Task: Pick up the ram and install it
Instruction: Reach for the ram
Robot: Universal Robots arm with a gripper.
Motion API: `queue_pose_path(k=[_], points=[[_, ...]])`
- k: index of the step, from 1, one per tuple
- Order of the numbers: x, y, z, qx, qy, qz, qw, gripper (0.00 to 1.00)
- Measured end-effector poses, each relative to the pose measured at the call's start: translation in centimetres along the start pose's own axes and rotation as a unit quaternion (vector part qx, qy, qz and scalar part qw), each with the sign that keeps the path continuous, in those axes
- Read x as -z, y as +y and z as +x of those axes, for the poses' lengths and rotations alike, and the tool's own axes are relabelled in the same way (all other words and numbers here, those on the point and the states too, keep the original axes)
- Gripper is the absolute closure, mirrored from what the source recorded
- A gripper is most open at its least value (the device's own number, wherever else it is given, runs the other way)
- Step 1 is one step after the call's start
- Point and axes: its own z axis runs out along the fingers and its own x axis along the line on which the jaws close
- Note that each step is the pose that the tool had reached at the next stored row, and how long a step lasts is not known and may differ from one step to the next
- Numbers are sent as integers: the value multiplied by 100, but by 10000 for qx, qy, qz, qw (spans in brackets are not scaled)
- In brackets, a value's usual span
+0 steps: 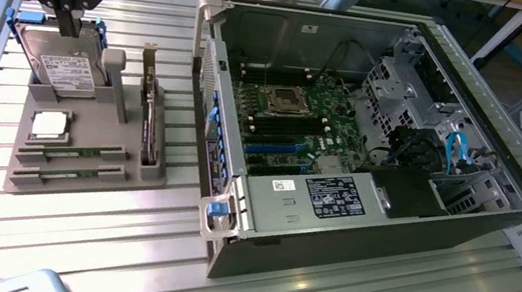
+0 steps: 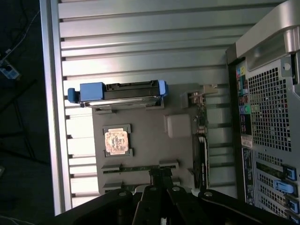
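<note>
pincer [image 1: 64, 26] shut, high above ram [image 1: 71, 151]

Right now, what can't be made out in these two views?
Wrist view: one ram is partly behind the shut hand.
Exterior view: board slots too small to tell whether any is filled.
Wrist view: case cut off by the edge; its inside faces away.

Nothing written can be read. The black label [image 1: 334, 198] on the power supply [image 1: 279, 208] carries white print too fine to make out, as do the white label [image 1: 70, 74] on the hard drive [image 1: 64, 47] and the small white sticker [image 1: 283, 184].
</note>
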Motion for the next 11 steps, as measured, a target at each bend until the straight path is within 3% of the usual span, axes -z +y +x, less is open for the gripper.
queue_pose_path(k=[11], points=[[0, -5, -1, 0, 0, 0, 10000, 90]])
